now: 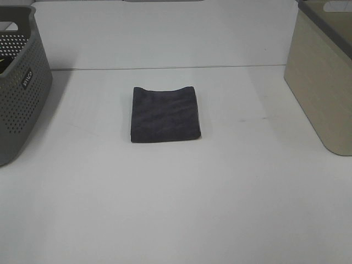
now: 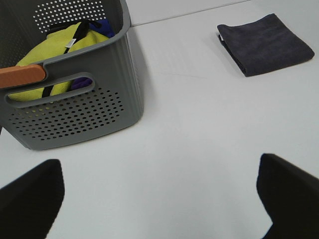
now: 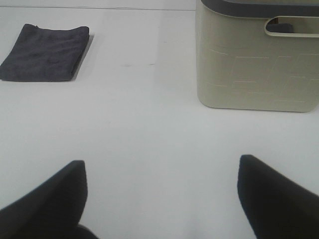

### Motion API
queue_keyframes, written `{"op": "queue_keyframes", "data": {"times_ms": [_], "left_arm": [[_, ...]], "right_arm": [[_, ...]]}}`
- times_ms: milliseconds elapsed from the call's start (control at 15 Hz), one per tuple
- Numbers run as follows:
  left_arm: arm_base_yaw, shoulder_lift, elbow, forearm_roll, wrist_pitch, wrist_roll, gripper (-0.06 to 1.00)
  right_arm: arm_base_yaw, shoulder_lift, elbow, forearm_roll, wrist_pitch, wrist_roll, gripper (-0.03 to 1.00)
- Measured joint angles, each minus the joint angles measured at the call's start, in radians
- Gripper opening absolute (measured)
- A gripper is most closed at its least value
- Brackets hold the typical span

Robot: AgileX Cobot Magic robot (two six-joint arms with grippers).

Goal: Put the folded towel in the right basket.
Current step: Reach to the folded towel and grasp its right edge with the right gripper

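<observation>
The dark folded towel [image 1: 165, 114] lies untouched in the middle of the desk [image 1: 176, 209] — well apart from the beige right basket [image 1: 322, 82]. The left gripper [image 2: 159, 196] and right gripper [image 3: 162, 196] both gape wide, empty — pickup and drop appear yet to come.

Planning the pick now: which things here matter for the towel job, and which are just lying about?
Job: dark folded towel; beige basket on the right.
Lying about: grey perforated basket on the left; yellow cloth inside it.

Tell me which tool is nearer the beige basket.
Right. The right tool hangs open close in front of the beige basket; the left tool is beside the grey basket, on the opposite side.
</observation>
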Motion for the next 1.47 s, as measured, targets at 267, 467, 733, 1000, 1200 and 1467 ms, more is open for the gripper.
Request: {"op": "queue_keyframes", "data": {"times_ms": [267, 467, 733, 1000, 1200, 1467], "left_arm": [[0.000, 0.000, 0.000, 0.000, 0.000, 0.000, 0.99], [0.000, 0.000, 0.000, 0.000, 0.000, 0.000, 0.99], [0.000, 0.000, 0.000, 0.000, 0.000, 0.000, 0.99], [0.000, 0.000, 0.000, 0.000, 0.000, 0.000, 0.99], [0.000, 0.000, 0.000, 0.000, 0.000, 0.000, 0.99], [0.000, 0.000, 0.000, 0.000, 0.000, 0.000, 0.99]], "right_arm": [[0.000, 0.000, 0.000, 0.000, 0.000, 0.000, 0.77], [0.000, 0.000, 0.000, 0.000, 0.000, 0.000, 0.77], [0.000, 0.000, 0.000, 0.000, 0.000, 0.000, 0.77], [0.000, 0.000, 0.000, 0.000, 0.000, 0.000, 0.77], [0.000, 0.000, 0.000, 0.000, 0.000, 0.000, 0.77], [0.000, 0.024, -0.004, 0.000, -0.005, 0.007, 0.77]]}}
